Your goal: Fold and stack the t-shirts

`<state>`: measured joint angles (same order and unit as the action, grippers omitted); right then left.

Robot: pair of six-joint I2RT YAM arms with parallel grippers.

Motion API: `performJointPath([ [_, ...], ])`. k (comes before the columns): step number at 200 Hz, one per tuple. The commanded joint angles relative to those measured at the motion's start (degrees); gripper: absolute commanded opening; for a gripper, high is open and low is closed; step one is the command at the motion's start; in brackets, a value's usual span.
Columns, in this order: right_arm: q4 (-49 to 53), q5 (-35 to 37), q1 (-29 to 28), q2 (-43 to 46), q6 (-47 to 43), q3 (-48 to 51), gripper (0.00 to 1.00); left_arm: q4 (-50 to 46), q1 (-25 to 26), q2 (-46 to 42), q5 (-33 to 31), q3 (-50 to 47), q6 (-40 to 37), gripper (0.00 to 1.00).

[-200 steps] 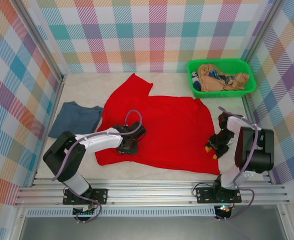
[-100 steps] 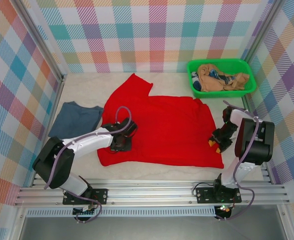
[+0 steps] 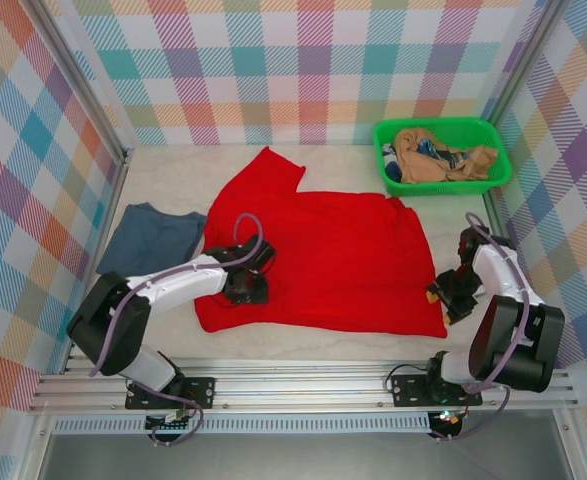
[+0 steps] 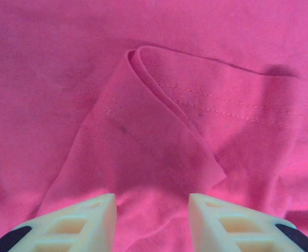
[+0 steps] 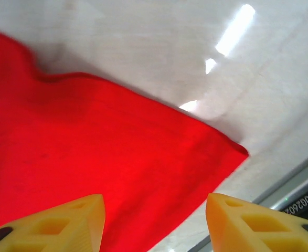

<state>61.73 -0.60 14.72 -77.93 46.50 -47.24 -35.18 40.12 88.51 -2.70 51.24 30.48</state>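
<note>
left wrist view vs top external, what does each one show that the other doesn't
Left wrist: a turned-over hem flap with its stitch lines, ahead of the open left tool. Top external: the slate-blue t-shirt at the left, the green basket of clothes at the far right, and the right tool by the red t-shirt's near right corner. Both: the red t-shirt and the left tool over it.
</note>
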Motion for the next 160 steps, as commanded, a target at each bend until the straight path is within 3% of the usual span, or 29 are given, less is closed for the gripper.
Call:
performJointPath([
  [1,1.69,-1.52,1.32,-0.43,1.75,0.02,0.53,1.36,1.49,2.67,-0.39,2.96,-1.75,0.42],
  [40,1.79,-1.88,1.9,-1.34,3.08,0.23,0.54,0.44,3.44,6.95,-5.27,5.0,-3.33,0.39],
  [76,1.86,-2.21,2.07,-0.47,4.07,1.53,0.54,0.12,3.55,6.33,-8.63,4.48,-3.97,0.17],
  [98,2.14,-2.01,2.16,-0.3,3.95,1.79,0.54,-0.11,3.55,5.61,-8.55,4.33,-4.29,0.1],
  [160,5.17,-2.35,2.15,1.24,4.05,1.5,0.53,-4.18,3.22,0.8,-9.52,6.49,-2.83,0.01],
])
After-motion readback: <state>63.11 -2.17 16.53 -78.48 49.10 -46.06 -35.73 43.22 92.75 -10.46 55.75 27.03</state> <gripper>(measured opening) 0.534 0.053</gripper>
